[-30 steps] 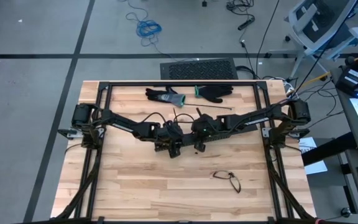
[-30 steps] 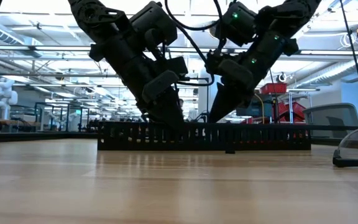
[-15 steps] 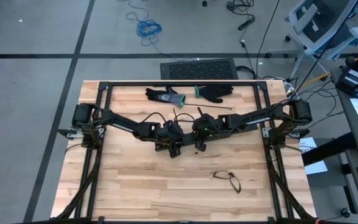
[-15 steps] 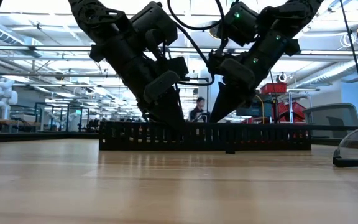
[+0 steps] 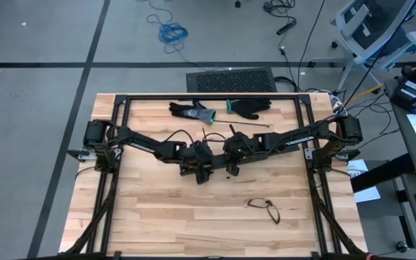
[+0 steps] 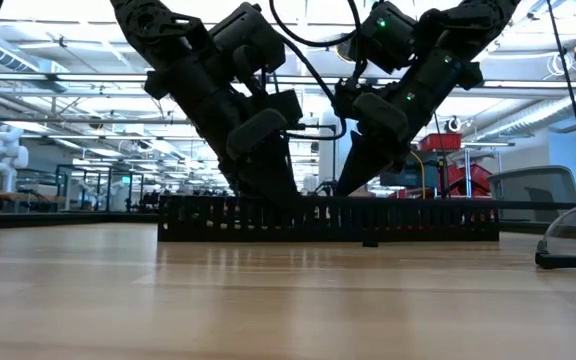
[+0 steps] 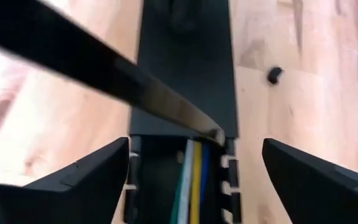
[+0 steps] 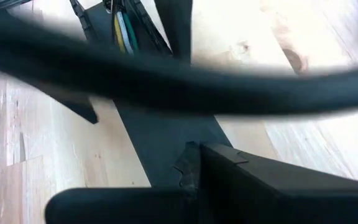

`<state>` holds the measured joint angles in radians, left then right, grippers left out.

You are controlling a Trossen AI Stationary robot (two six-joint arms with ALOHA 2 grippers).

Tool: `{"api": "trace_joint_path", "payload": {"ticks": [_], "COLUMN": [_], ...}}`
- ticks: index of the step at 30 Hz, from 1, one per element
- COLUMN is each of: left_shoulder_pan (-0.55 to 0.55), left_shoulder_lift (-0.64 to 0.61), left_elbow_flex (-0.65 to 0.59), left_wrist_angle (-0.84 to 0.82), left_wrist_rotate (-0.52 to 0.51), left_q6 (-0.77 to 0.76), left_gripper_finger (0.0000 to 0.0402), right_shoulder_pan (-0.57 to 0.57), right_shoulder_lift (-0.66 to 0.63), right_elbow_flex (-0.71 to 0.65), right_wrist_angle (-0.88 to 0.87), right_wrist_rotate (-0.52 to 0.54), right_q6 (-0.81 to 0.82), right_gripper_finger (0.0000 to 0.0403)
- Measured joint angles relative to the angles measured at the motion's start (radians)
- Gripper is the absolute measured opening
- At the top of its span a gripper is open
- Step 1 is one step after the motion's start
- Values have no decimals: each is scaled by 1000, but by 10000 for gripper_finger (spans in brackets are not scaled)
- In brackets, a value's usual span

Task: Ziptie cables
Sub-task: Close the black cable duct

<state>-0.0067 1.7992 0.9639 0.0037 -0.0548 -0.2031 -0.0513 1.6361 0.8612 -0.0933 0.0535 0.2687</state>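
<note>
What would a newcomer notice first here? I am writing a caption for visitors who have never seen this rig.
Two dark arms meet over the middle of the pale wooden table, the left gripper with fingers spread and the right gripper shut. Both are just over a long black slotted plastic duct. Inside it lie thin green, white, yellow and blue cables. A pair of dark gloves rests at the far edge.
</note>
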Motion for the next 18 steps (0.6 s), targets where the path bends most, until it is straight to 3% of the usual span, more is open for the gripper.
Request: {"api": "trace_joint_path", "payload": {"ticks": [7, 18], "left_shoulder_pan": [-2, -2], "left_shoulder_lift": [-47, -51], "left_elbow_flex": [1, -1], "left_wrist_angle": [-114, -90], "left_wrist_rotate": [27, 22], "left_q6": [-19, 0], "left_gripper_finger": [370, 371], "right_shoulder_pan": [0, 0], "right_shoulder_lift": [-1, -2], "right_elbow_flex": [2, 2], "right_wrist_angle": [1, -1], "right_wrist_rotate": [1, 3], "right_q6": [0, -6], "right_gripper_finger": [0, 0]}}
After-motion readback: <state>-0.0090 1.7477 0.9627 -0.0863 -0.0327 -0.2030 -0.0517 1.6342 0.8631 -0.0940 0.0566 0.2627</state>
